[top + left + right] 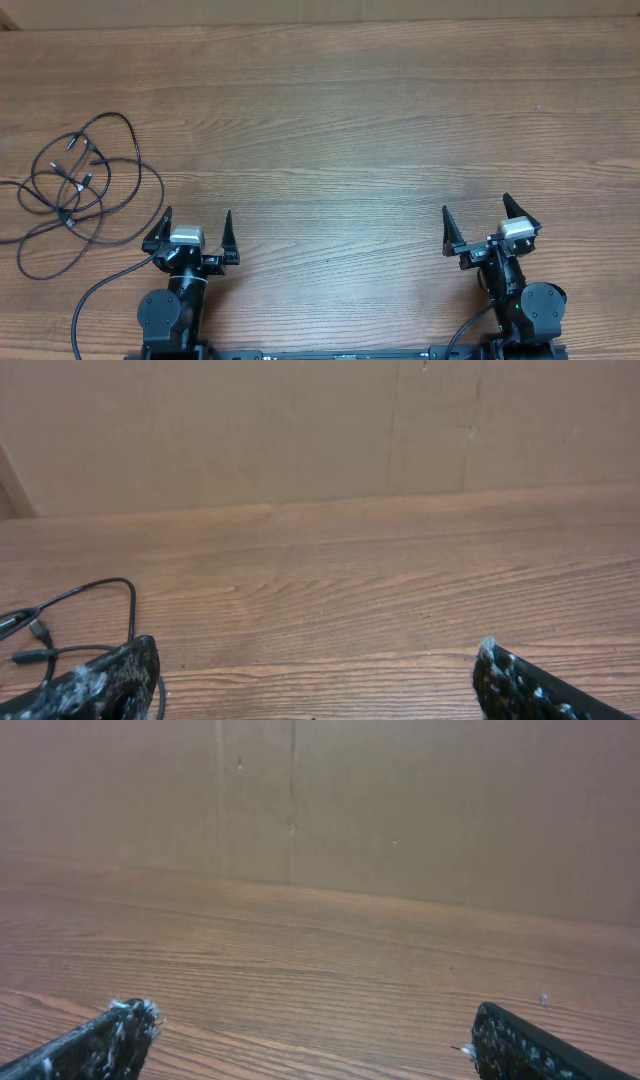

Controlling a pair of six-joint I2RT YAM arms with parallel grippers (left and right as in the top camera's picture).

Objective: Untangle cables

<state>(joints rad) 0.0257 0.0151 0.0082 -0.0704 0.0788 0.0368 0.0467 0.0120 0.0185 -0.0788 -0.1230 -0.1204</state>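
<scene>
From overhead we judge the untangling not yet begun. The cables (85,190) lie in overlapping loops at the left edge, up and left of the left gripper (197,215), near but apart, while the right gripper (476,205) sits lower right, well apart from them; both have jaws spread wide with nothing between. In the left wrist view a loop and plug tips show at lower left, just beyond the left-hand jaw, so the next move calls for reaching left to pinch one strand. In the right wrist view we see only bare table (320,970) between spread jaws.
</scene>
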